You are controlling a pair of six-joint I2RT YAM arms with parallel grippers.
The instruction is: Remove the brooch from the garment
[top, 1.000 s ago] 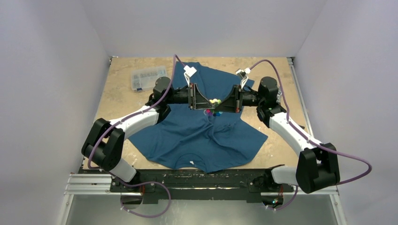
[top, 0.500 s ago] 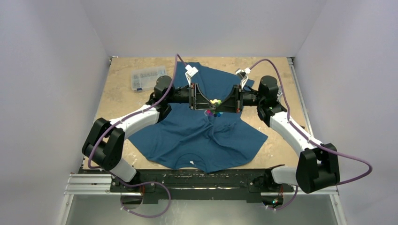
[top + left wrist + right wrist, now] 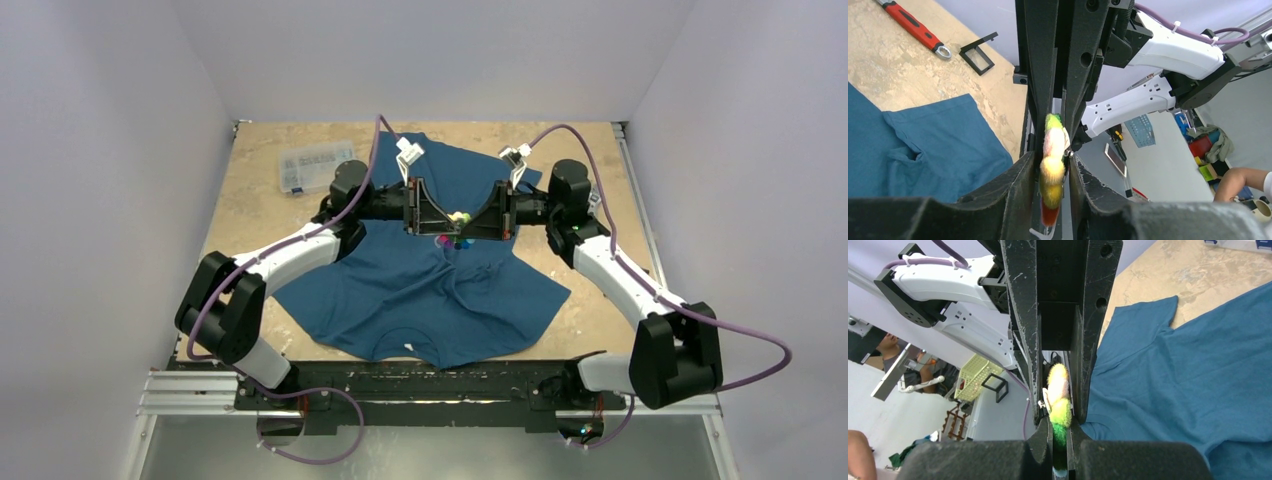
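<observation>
The garment (image 3: 430, 290) is a dark teal T-shirt spread on the table, with its folds drawn up toward the middle. The brooch (image 3: 458, 222), a fluffy rainbow flower pin, sits between the two gripper tips above the shirt. My left gripper (image 3: 447, 222) reaches in from the left. In the left wrist view the brooch (image 3: 1053, 165) stands edge-on between narrow jaws, its metal pin against one finger. My right gripper (image 3: 470, 222) reaches in from the right. In the right wrist view its jaws pinch the green part of the brooch (image 3: 1060, 412).
A clear plastic parts box (image 3: 315, 165) lies on the table at the back left. A red-handled wrench (image 3: 913, 27) lies on the table past the shirt's sleeve. The two arms meet nose to nose over the shirt.
Almost nothing has changed. Both grippers stay at the brooch, and the right arm's elbow has shifted very slightly.
</observation>
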